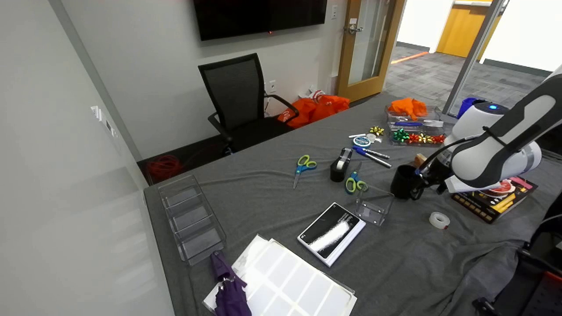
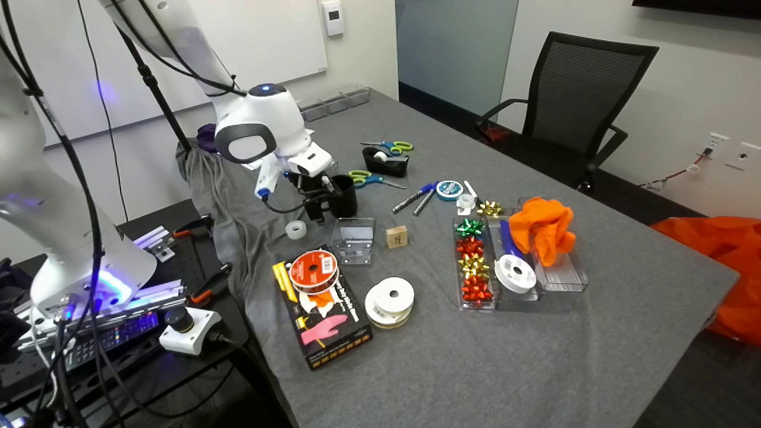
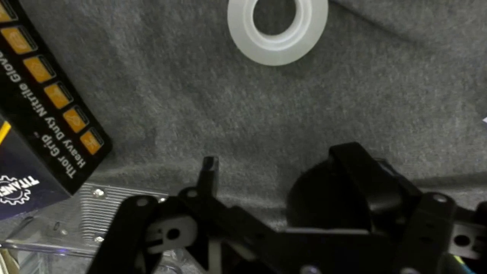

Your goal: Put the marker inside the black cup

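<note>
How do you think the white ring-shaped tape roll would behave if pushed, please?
The white ring-shaped tape roll lies flat, so it would probably slide rather than roll. The wrinkled grey fabric tablecloth may drag on it.

Black cup [image 1: 400,183], markers [image 1: 376,160]

Cup: plain, matte, cylindrical; upright on the surface [image 1: 263,219], right of centre in an exterior view.
Markers: two, blue at one end, lying close together, up and left of the cup.

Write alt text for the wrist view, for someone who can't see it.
Open gripper at the bottom, partly covering the black cup on gray cloth. A white tape roll lies at the top; a nitrile glove box and a clear plastic holder are at the left.
</note>
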You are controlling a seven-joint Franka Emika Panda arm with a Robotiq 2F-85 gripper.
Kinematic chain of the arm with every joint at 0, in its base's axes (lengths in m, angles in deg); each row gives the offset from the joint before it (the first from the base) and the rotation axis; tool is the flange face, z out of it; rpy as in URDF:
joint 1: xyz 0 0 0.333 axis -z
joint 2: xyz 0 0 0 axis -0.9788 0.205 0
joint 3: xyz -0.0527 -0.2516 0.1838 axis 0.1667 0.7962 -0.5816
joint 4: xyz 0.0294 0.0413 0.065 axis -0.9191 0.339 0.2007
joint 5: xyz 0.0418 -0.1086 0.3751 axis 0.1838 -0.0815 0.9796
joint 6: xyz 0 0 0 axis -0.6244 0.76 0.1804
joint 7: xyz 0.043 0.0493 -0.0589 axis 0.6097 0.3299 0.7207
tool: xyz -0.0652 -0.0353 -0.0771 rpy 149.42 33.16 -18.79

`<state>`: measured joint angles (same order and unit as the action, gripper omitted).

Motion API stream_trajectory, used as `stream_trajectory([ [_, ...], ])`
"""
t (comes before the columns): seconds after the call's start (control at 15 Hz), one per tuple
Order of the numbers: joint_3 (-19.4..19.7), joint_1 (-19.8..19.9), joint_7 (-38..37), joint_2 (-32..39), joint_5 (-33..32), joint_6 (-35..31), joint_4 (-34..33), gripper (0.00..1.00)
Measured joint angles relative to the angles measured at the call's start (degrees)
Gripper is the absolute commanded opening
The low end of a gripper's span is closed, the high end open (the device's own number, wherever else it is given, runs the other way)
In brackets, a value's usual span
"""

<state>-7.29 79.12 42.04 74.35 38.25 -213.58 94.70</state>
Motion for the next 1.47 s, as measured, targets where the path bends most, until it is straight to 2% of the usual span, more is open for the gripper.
stream_trajectory([
  [0.4,1.8,-3.4,-3.5,0.0,0.0,0.4,-0.1,1.00],
  [0.8,9.3,-10.3,-6.3,0.2,-8.4,8.1,-2.3,1.00],
  [1.47,9.2,-10.7,-6.6,0.2,-9.9,9.7,-3.7,1.00],
])
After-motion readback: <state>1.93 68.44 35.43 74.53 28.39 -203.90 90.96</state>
